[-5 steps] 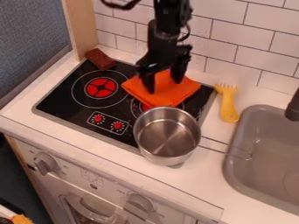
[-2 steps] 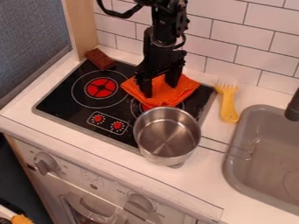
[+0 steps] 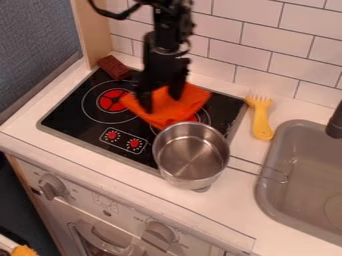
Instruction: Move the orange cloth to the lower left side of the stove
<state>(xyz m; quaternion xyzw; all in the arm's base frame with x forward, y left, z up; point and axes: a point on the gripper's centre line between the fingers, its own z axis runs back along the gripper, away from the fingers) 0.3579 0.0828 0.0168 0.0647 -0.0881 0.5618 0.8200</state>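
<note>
Hand [image 3: 159,104]: fingers apart, right at the orange cloth [image 3: 167,113]!
Stove [image 3: 73,115]: now you drag lower-left, with light, steady pressure, clear of the saucepan [image 3: 191,156].

No writing, number or sign can be read. Tiny marks around the red knobs [image 3: 134,143] and on the oven's control panel [image 3: 80,198] are too small to make out.

A flat black stove [image 3: 72,110] is set into a white countertop [image 3: 227,205]. On it are placed a crumpled orange cloth [image 3: 166,109], a dark-red rectangular block [image 3: 114,68] and a round silver metal pot [image 3: 191,157]; beside it, a yellow fork [image 3: 261,121] is laid.
</note>
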